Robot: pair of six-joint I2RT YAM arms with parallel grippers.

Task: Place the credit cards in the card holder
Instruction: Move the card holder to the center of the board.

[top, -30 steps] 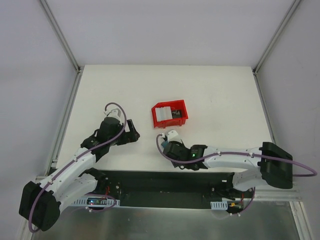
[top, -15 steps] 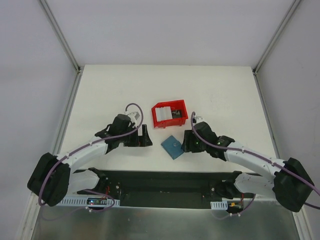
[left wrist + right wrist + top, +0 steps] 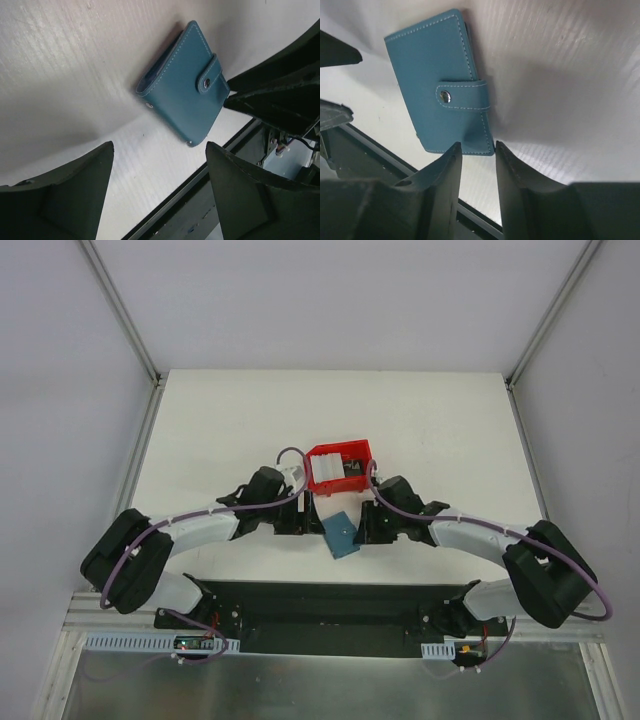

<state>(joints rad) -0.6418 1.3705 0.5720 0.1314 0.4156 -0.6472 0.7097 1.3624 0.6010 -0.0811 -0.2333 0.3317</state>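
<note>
Card holder [image 3: 340,536] lies flat on the bench [image 3: 230,420], close to its near edge and just near of the red bin [image 3: 362,452], at a skew. It is folded shut, clasp tab [image 3: 210,80] snapped down. A white stack in the bin, taken to be the credit cards [image 3: 326,471], sits apart from the holder. Left gripper [image 3: 159,150] is just left of the holder, fingers spread wide, nothing held. Right gripper [image 3: 476,147] is at the holder's right edge, fingers narrowly parted with only a slim gap, the holder's corner seen between them; contact with the holder's corner cannot be confirmed. Risks, as judged: (1) the holder is thin and flat, so a pinch from the side may only shove it; pushed nearward it could go over the bench edge onto the dark rail [image 3: 330,605]. (2) The snapped tab must come free first; pulling it with one gripper and no counter-hold would likely drag the whole holder. (3) Both grippers crowd one small item, so finger-to-finger collision is possible. (4) The bin is near enough to be nudged, shifting the cards.
</note>
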